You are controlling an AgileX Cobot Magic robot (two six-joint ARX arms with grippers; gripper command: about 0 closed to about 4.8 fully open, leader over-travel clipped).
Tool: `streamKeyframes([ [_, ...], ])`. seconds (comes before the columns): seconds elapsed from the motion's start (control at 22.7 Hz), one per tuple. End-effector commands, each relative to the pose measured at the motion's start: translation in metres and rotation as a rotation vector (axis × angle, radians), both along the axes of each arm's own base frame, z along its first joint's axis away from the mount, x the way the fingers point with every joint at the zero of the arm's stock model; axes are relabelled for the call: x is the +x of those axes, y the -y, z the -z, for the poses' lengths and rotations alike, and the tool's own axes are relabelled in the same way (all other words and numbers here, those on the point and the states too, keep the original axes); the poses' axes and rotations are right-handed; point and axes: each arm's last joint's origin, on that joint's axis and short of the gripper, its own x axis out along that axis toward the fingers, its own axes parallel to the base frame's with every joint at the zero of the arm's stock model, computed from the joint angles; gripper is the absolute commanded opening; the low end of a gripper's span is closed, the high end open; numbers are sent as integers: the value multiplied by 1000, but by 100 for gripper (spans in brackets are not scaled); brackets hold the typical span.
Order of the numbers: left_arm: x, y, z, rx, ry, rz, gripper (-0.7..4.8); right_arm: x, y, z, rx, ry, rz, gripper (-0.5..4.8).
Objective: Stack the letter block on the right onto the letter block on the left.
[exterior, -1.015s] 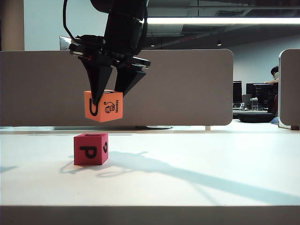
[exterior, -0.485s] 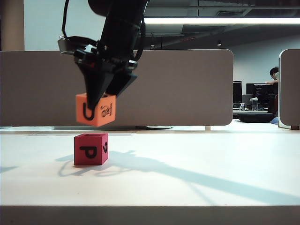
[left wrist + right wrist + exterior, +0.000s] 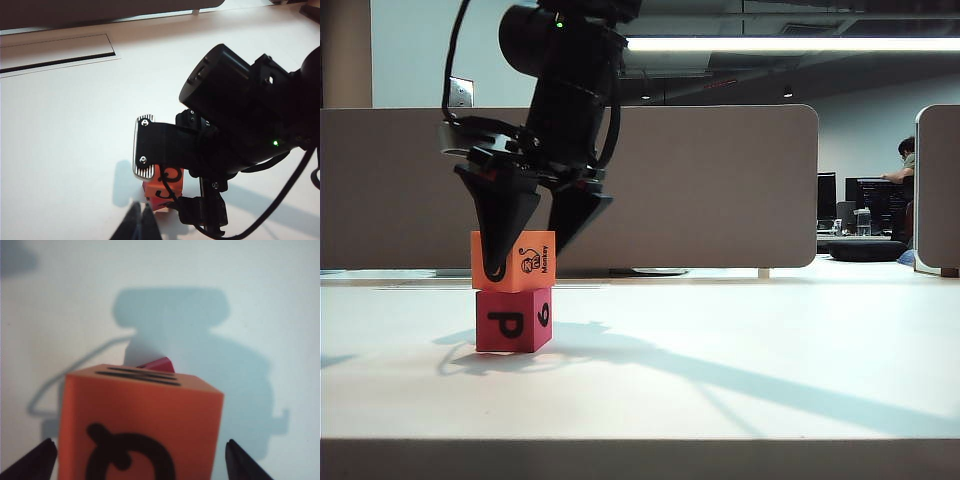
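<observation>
My right pincer [image 3: 532, 235] straddles the orange block [image 3: 140, 425], which hides nearly all the red block [image 3: 159, 364] beneath; my left pincer [image 3: 140, 226] is cropped.

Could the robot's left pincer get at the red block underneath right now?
Probably not easily. The orange block sits on the red block, and the open right pincer straddles the stack. The left pincer is shut and sits off to the side.
</observation>
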Motion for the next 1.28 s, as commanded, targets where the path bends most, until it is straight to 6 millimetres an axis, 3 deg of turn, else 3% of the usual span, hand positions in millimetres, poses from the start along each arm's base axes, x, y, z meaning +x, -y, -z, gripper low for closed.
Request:
streamKeyframes([
  [0.04, -1, 0, -4, -1, 23, 0, -6, -1, 0, -11, 33, 21, 2, 479],
  [0.22, -1, 0, -4, -2, 24, 0, -6, -6, 7, -32, 64, 6, 73, 479],
  [0.26, -1, 0, -4, -2, 25, 0, -6, -12, 15, -51, 74, 13, 81, 479],
  [0.31, -1, 0, -4, -2, 25, 0, -6, -14, 18, -57, 78, 17, 83, 479],
  [0.35, -1, 0, -4, 7, 29, 4, -6, -23, 30, -80, 86, 36, 93, 448],
  [0.4, -1, 0, -4, 20, 36, 11, -6, -26, 35, -88, 85, 47, 99, 401],
  [0.44, -1, 0, -3, 63, 54, 32, -6, -31, 51, -108, 96, 81, 126, 268],
  [0.49, -1, 0, -3, 78, 60, 40, -6, -33, 60, -120, 115, 100, 153, 188],
  [0.57, 1, -1, -1, 119, 66, -3, -6, -35, 101, -155, 192, 133, 314, -16],
  [0.75, 3, 6, 14, 139, 54, 7, -6, -52, 164, -192, 235, 116, 525, -3],
  [0.88, 0, 11, 37, 132, 61, 43, -6, -88, 200, -219, 327, 223, 569, -3],
  [1.01, -8, 10, 63, 123, 82, 48, -6, -136, 224, -218, 411, 331, 563, -3],
  [1.1, -13, 8, 74, 108, 93, 44, -6, -152, 230, -207, 441, 357, 551, -3],
  [1.28, -26, 2, 108, 66, 111, 24, -6, -189, 252, -154, 494, 411, 549, -3],
])
